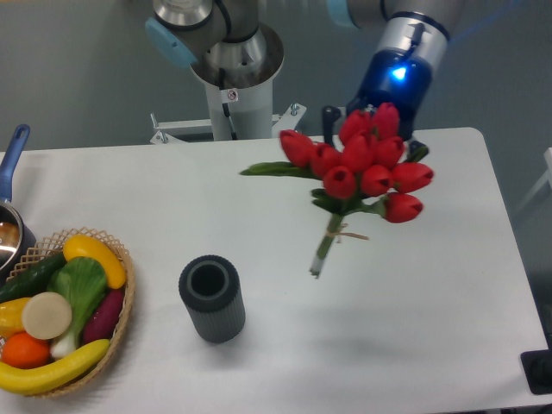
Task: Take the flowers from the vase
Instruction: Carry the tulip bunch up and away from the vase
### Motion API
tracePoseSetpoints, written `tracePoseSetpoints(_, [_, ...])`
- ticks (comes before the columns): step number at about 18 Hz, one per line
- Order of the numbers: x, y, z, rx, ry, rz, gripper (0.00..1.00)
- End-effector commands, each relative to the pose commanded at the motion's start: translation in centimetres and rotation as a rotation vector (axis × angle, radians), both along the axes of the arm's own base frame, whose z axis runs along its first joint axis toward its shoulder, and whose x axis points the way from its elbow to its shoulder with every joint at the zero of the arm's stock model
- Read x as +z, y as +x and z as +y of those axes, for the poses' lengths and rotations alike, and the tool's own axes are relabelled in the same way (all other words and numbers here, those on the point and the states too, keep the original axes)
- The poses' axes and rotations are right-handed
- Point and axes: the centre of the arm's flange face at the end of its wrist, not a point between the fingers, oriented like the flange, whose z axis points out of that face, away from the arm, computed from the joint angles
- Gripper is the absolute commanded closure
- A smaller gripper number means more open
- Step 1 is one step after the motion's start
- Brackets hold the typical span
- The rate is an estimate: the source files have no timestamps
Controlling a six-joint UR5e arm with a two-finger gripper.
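No readable text anywhere. Only marking: a small red-and-white sticker (pixel 228 95) on the arm's base column (pixel 235 110), too small to make out. Nothing legible on the gripper body, vase, basket or bench.

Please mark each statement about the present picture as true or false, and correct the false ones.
1. The flowers are out of the vase. True.
2. The vase lies on its side. False: it stands upright, its mouth empty.
3. The gripper is behind the flower heads. True; its jaws are mostly hidden.
4. The wicker basket is right of the vase. False: it is to the left in the picture, holding fruit and vegetables.
5. The stems hang above the table. True.
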Motion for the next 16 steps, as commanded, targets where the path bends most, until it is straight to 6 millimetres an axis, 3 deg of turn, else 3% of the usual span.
tracePoseSetpoints(16, [-0.64, -0.21, -0.8, 0.012, -0.004, -0.006, 0.64])
